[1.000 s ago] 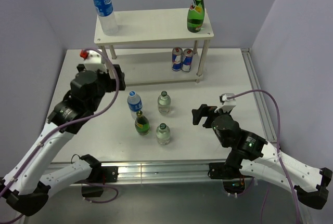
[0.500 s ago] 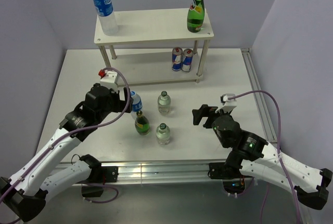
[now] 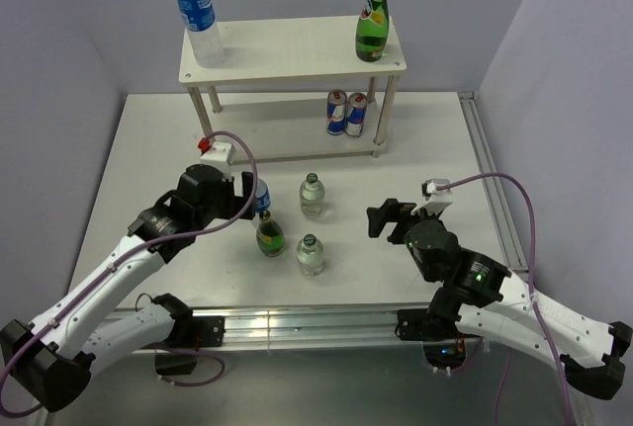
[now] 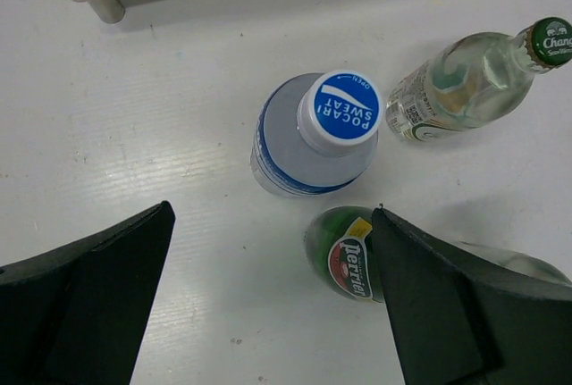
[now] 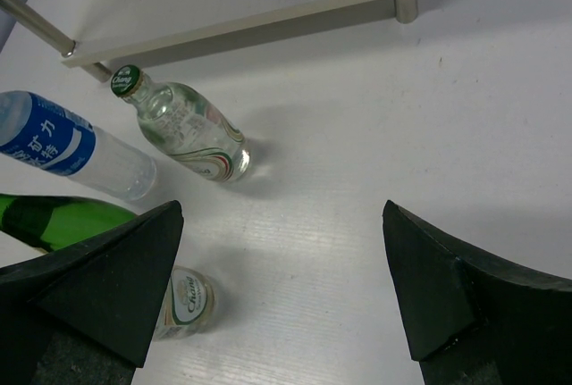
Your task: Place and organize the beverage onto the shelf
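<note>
We see the shelf (image 3: 297, 50) at the far side of the table (image 3: 148, 149). Its top board carries 1 tall water bottle (image 3: 201, 13) at the left end and 1 green glass bottle (image 3: 372, 21) at the right end. 2 cans (image 3: 346, 113) stand on the lower board by the right legs.

4 bottles stand close together on the table in front: a small Pocari Sweat bottle (image 4: 313, 135), a Perrier bottle (image 4: 344, 255), a clear Chang bottle (image 4: 465, 86) and a second clear bottle (image 3: 311, 254).

Our left claw (image 4: 271, 211) hangs wide just above the Pocari Sweat bottle, holding nothing. Our right claw (image 5: 281, 211) is wide and empty, off to the right of the group.
</note>
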Controlling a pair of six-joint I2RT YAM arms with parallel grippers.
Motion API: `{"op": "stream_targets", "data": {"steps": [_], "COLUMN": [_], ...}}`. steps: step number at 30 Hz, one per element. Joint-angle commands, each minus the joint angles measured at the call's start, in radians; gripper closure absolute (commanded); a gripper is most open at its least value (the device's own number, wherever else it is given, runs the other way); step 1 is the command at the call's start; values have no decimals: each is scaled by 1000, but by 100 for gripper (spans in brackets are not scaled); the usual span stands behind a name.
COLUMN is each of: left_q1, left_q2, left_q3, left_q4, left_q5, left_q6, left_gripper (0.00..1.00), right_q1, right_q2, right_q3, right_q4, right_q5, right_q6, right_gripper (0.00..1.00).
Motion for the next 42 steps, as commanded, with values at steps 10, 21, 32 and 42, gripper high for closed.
{"op": "stream_targets", "data": {"steps": [10, 21, 32, 42], "left_q1": [-13, -13, -12, -13], "left_q2": [102, 209, 224, 275], "left_q3": [3, 52, 67, 79], "left_q4": [23, 52, 86, 107], "left_q5": [21, 38, -7, -14], "left_q6": [-21, -15, -55, -93], "left_gripper": [1, 1, 1, 1], "right_q1": [7, 6, 6, 7], "right_q2": [-14, -25, -36, -39], "right_q3": [-3, -5, -10, -17], "right_q4": [11, 8, 10, 16], "right_q5": [26, 31, 26, 22], "right_q6": [8, 11, 14, 21], "right_gripper": [0, 0, 0, 0]}}
